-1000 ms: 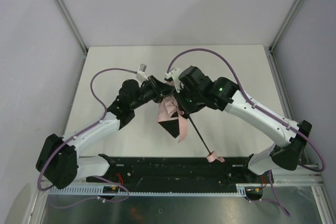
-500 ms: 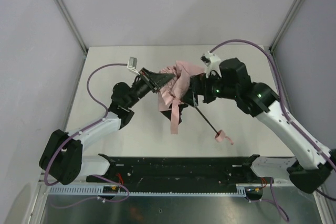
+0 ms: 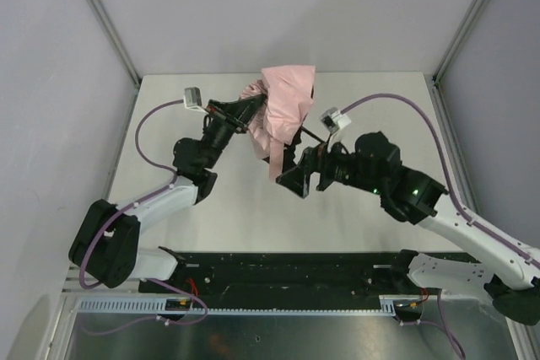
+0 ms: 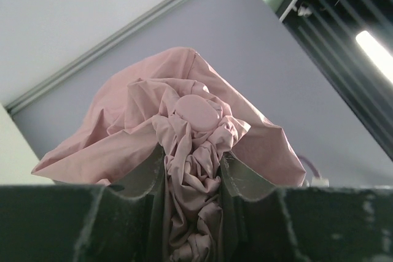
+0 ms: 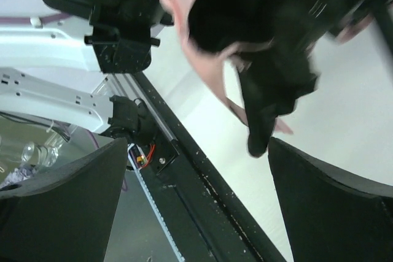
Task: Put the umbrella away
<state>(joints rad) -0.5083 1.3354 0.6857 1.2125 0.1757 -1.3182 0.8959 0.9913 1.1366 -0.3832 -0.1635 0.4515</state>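
1. The umbrella is off the table, held above its far centre. The pale pink canopy is collapsed but loose: it hangs in irregular folds, with 1 strip trailing toward the near side. In the right wrist view the dark underside of the canopy fills the top of the picture, blurred. The shaft shows in the top external view as a thin dark rod running out of the canopy to the right, but the handle cannot be identified with certainty in any view.

2. The left gripper comes in from the left and holds the umbrella at its crown. In the left wrist view, the 2 fingers pinch a bunched rope of fabric directly below the round pink top cap. This grip alone carries the umbrella.

3. The right gripper sits just near and right of the hanging fabric. Its fingers are spread to full width with nothing between them, and they touch no part of the umbrella.

4. Step in hand, as judged: gathering the canopy into a compact bundle. The task appears to be midway, since the fabric is neither wrapped nor secured.

5. The next move likely calls for the right gripper to take a new hold lower down, on the loose folds or the shaft, while the left grip stays firm. Risk: fabric snagging on the open fingers, or the crown slipping from the pinch.
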